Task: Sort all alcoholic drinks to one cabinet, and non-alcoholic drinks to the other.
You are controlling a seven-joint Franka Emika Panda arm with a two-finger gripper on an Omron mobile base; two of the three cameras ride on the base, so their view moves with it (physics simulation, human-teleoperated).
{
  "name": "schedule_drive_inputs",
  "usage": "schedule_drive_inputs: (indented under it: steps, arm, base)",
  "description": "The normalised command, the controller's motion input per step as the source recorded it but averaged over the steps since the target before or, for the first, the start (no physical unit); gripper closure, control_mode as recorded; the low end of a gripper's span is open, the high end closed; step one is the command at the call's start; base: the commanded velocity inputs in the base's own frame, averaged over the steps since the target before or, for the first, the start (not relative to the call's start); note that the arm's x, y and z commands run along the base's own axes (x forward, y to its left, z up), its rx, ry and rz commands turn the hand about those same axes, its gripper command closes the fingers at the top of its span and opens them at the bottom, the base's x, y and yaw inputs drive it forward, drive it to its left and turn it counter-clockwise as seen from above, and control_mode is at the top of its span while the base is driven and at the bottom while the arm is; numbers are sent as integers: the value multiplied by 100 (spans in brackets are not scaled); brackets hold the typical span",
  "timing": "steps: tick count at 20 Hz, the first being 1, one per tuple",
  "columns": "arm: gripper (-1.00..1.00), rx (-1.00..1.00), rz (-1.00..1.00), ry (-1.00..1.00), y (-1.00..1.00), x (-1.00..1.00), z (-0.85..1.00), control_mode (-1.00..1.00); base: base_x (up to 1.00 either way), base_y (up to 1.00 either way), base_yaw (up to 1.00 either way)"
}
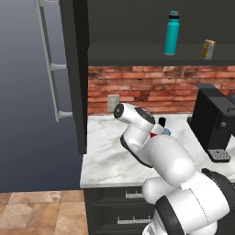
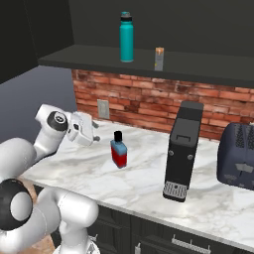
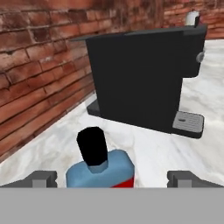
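left base view: the blue flask [image 1: 161,128] peeks out behind the arm on the marble counter [image 1: 105,156], while the teal bottle [image 1: 171,33] and orange carton [image 1: 208,49] stand on the cabinet shelf above.

right base view: the gripper [image 2: 92,133] stands spread wide and empty, the flask upright just ahead of its jaws, apart from them. coffee machine [image 2: 182,151] and toaster [image 2: 238,156] sit further beyond.

hand view: the flask sits between the fingertips [image 3: 41,179], not touched. it looks rigid, glassy, likely slippery and breakable; grip the flat body below the black cap [image 3: 92,145]. brick wall [image 3: 39,65] runs alongside.
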Motion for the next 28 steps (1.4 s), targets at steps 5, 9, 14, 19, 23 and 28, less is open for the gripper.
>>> schedule_drive_inputs:
  steps: [5, 9, 14, 19, 23, 28]
  arm:
    - [-100, 0, 0, 0, -9, 22, -22, -100]
    - [-100, -1, 0, 0, -4, 20, -23, -100]
    - [-100, -2, 0, 0, -12, 23, -14, -100]
    - [-100, -5, -1, 0, -14, 18, -13, -100]
    - [-100, -6, -3, 0, -10, 4, -12, -100]
    - [-100, -5, -3, 0, -12, 3, -11, -100]
  base:
    - [0, 0, 0]
    - [0, 0, 0]
    - [0, 0, 0]
    - [0, 0, 0]
    - [0, 0, 0]
    - [0, 0, 0]
